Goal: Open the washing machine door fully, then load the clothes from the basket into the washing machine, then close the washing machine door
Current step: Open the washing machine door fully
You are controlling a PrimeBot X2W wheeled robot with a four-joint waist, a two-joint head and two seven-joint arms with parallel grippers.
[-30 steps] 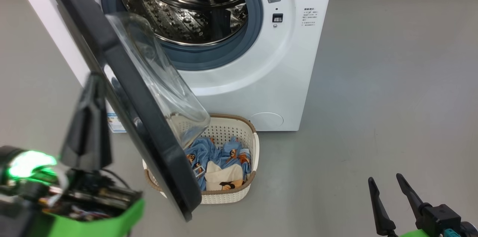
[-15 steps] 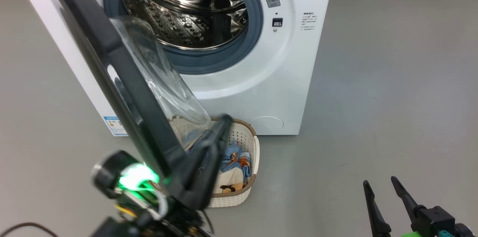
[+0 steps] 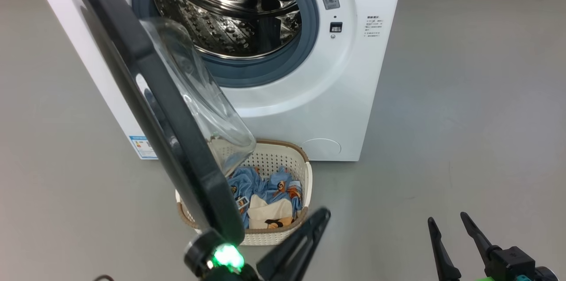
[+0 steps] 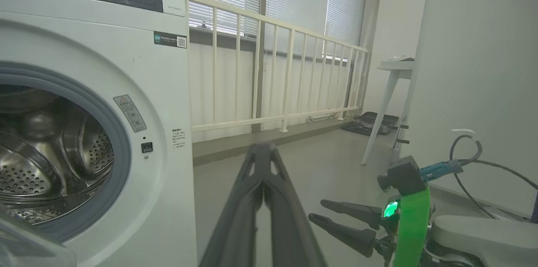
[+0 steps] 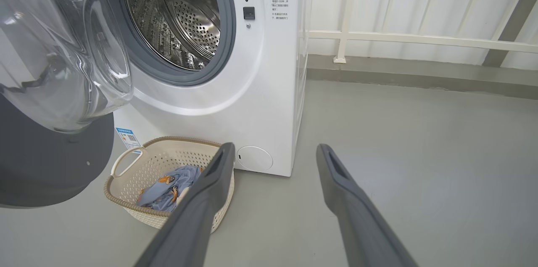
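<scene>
The washing machine [image 3: 336,95] stands with its steel drum [image 3: 230,11] exposed. The washing machine door [image 3: 128,51] is swung out toward me, its glass bowl [image 5: 63,48] overhanging the basket [image 3: 283,157] on the floor in front. The clothes [image 3: 265,188], blue printed pieces and a cream one, lie in the basket. My left gripper [image 3: 325,213] is shut and empty, low in front of the basket's right corner, its fingers slanting up and to the right. My right gripper [image 3: 446,218] is open and empty over bare floor at the lower right. The right wrist view looks between the right gripper's [image 5: 275,149] parted fingers at the floor and the machine's lower corner, with the basket [image 5: 126,162] to the left.
Grey floor [image 3: 464,95] stretches to the right of the machine. A white railing [image 4: 273,69] runs behind it, and a white table [image 4: 395,67] and a dark case [image 4: 370,120] stand further off. The door's lower edge hangs over the basket's left half.
My left gripper has swung from the outer, left side of the door, under its lower edge, to the floor right of the basket. The head camera shifted slightly. The right gripper stayed put.
</scene>
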